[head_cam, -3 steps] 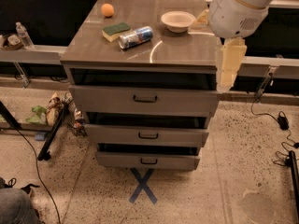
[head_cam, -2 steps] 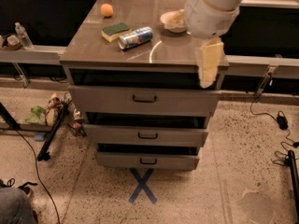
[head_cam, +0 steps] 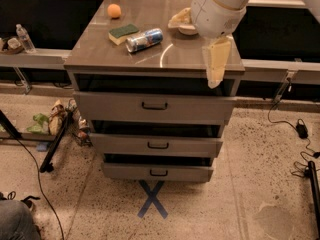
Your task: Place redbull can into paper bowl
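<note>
The redbull can [head_cam: 144,39] lies on its side on the cabinet top [head_cam: 180,59], left of centre. The paper bowl [head_cam: 182,23] stands at the back right of the top and is partly hidden behind my arm. My gripper [head_cam: 215,79] hangs pointing down over the front right edge of the cabinet top, to the right of the can and in front of the bowl. It holds nothing that I can see.
A green-and-yellow sponge [head_cam: 123,33] lies just behind the can, and an orange ball [head_cam: 114,10] sits at the back left. The cabinet has three drawers [head_cam: 154,105] pulled slightly out. A blue X [head_cam: 152,199] marks the floor; cables lie at left and right.
My arm and gripper have swung left, from beyond the cabinet's right edge to over its front right corner, now covering part of the bowl. The can has not moved.
</note>
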Robot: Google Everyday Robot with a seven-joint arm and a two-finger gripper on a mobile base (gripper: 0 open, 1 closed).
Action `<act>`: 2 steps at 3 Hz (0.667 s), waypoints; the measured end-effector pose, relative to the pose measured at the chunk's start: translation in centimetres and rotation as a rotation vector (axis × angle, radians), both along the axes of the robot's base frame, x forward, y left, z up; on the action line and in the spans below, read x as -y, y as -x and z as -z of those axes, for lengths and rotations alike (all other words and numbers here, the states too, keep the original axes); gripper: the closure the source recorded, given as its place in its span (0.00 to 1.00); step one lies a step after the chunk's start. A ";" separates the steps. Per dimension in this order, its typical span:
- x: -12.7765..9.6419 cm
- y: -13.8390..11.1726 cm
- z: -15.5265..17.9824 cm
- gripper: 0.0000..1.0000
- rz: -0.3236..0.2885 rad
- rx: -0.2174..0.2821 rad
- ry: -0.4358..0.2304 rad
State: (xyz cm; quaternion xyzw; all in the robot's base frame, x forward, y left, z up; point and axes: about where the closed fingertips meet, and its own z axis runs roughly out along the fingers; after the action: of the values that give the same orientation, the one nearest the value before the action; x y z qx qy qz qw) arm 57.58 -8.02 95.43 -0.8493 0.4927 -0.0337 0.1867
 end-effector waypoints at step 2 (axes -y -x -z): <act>-0.2 -8.8 1.2 0.00 -0.032 0.063 0.052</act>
State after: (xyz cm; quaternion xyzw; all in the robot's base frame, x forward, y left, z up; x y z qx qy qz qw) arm 66.40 -7.80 94.18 -0.8602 0.4718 -0.0703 0.1806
